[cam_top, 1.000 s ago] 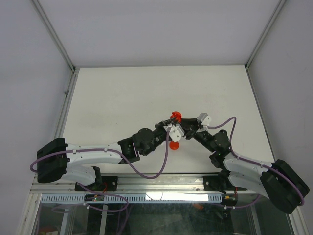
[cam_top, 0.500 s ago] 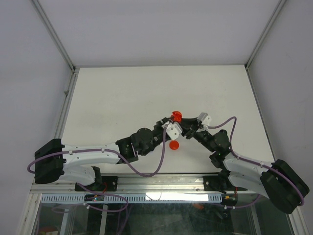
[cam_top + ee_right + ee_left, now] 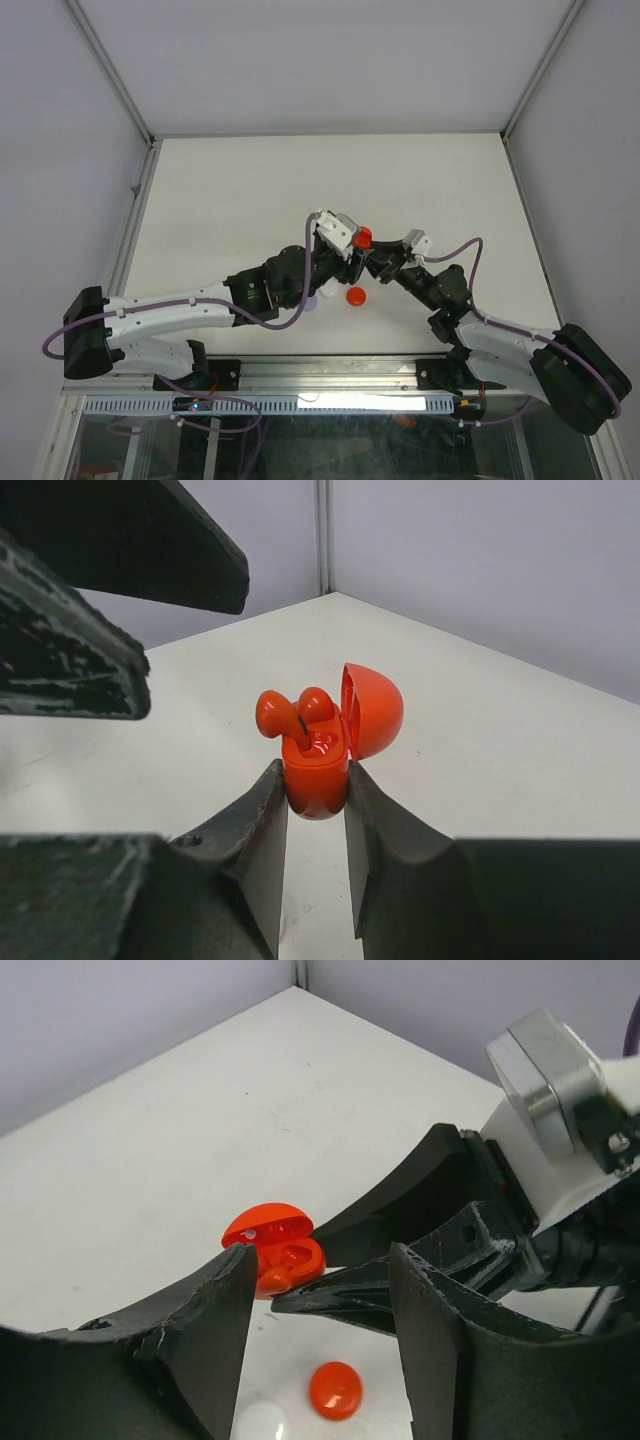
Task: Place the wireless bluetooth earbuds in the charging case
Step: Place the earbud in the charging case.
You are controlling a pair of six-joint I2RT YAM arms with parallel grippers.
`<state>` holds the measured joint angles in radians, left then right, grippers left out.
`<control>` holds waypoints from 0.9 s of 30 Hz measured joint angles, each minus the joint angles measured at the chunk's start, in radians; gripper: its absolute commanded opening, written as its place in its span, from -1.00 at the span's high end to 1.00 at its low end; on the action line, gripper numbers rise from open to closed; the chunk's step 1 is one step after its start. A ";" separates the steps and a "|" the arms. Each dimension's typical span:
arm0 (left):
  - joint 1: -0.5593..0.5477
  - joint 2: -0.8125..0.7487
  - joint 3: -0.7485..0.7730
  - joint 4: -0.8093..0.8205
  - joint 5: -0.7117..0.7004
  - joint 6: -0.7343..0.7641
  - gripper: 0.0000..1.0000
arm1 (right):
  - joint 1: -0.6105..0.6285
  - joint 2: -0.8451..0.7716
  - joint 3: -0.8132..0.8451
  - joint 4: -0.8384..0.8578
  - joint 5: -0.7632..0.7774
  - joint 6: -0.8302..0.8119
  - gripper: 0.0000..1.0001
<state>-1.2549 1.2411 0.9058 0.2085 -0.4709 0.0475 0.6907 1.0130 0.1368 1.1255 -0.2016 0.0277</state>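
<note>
Right fingers [image 3: 255, 825], set narrow, pinch the base of the red charging case [image 3: 318, 770], which has its lid open and appears to be lifted off the counter [image 3: 230, 200]. Two red earbuds [image 3: 272, 712] stand proud of the wells, seemingly not pressed home. Left fingers [image 3: 200, 1330] are spread, hold nothing and sit just beside the case. Risk: a perched bud may tip out if the case tilts or the left fingers brush it. The right wrist view shows how high the buds stand. The left wrist view shows a red puck [image 3: 335, 1390] and a white puck [image 3: 262, 1427] below, which the right wrist view does not.
</note>
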 measured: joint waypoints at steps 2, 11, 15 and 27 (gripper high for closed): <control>0.014 -0.001 0.026 -0.050 0.000 -0.089 -0.13 | 0.000 0.000 0.000 0.000 0.001 0.000 1.00; 0.158 -0.038 0.039 -0.161 0.124 -0.377 -0.12 | 0.000 0.002 0.000 0.000 0.003 0.000 1.00; 0.200 -0.041 0.039 -0.161 0.221 -0.424 -0.11 | 0.000 0.003 0.000 0.001 0.002 0.000 1.00; 0.249 -0.031 0.038 -0.134 0.403 -0.467 -0.08 | 0.000 0.007 0.000 0.006 0.000 0.000 1.00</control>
<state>-1.0058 1.2102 0.9436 0.0750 -0.0681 -0.4191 0.6907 1.0199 0.1368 1.1320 -0.2016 0.0280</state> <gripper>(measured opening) 0.548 0.280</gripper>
